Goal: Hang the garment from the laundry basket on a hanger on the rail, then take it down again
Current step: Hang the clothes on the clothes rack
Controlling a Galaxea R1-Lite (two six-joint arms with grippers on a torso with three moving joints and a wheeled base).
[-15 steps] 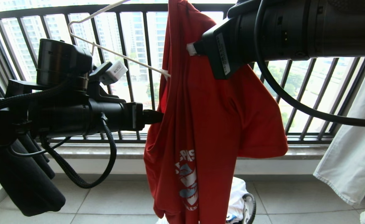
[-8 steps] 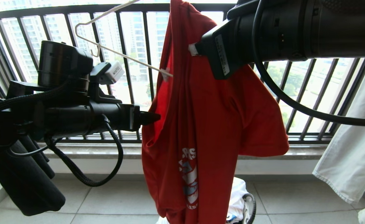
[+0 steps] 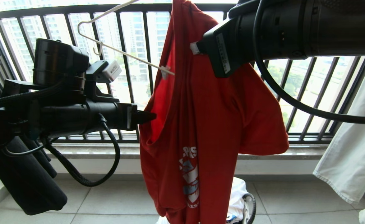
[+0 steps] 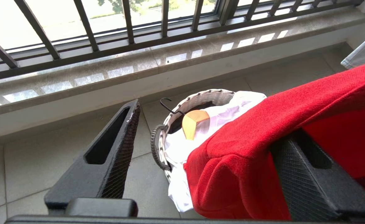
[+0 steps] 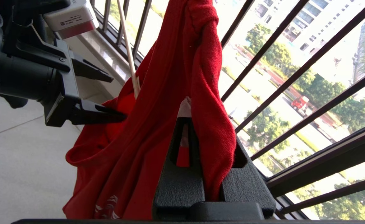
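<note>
The red garment (image 3: 207,118) hangs in a bunch in front of the window bars. My right gripper (image 3: 198,48) is shut on a fold near its top, and red cloth is pinched between the fingers (image 5: 187,124). The cream wire hanger (image 3: 123,53) slants above my left arm, with one end poked into the garment. My left gripper (image 3: 150,116) is open at the garment's left edge. One finger (image 4: 310,174) lies under red cloth (image 4: 263,140) and the other finger (image 4: 114,146) is bare. The laundry basket (image 4: 201,96) stands on the floor below. The rail is out of view.
A black garment (image 3: 24,180) hangs at the left and a white one (image 3: 350,149) at the right. The dark barred railing (image 3: 139,62) and stone sill (image 3: 92,151) run behind. White cloth (image 4: 182,146) and a wooden hanger (image 4: 193,121) lie in the basket.
My left gripper has drawn back slightly to the left, and the garment's lower left edge has bulged out with it. The hanger has swung a little to the right. The right gripper has kept its hold.
</note>
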